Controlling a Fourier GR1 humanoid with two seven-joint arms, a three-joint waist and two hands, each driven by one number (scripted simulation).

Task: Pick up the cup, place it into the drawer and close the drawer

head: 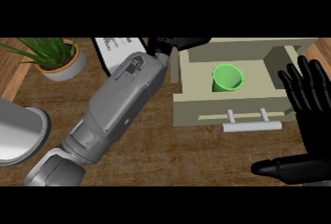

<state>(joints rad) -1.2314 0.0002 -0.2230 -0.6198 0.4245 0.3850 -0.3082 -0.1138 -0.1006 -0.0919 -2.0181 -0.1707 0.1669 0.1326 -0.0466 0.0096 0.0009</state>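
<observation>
Cup point(227, 78): green, inside the open drawer point(226, 110), mouth turned up toward the view, apparently tilted. No hand touches it. Placing looks done; closing is what remains.

Handling, as a judgement: the cup looks light, stiff and smooth-walled, so it could slide or roll if the drawer is shoved hard. If you need to reseat it, take it round the wall below the rim. Otherwise leave it alone.

Drawer: beige box, pulled out toward you, with a pale bar handle point(252, 126) on its front. Push on the front face or the bar, squarely.

Right hand point(309, 105): at the view's right edge, just beside the drawer, fingers straight and up, holding nothing, resting.

Left hand point(184, 43): at the drawer's far left corner, mostly cut off by the view's top edge. You cannot tell whether it is open or closed.

Desk point(181, 148): dark wood grain, flat. A potted plant point(57, 57) stands far left, a grey metal vessel point(19, 131) is at the left edge, and a white printed sheet point(116, 46) lies beside the forearm. All are well apart from the drawer's path.
</observation>
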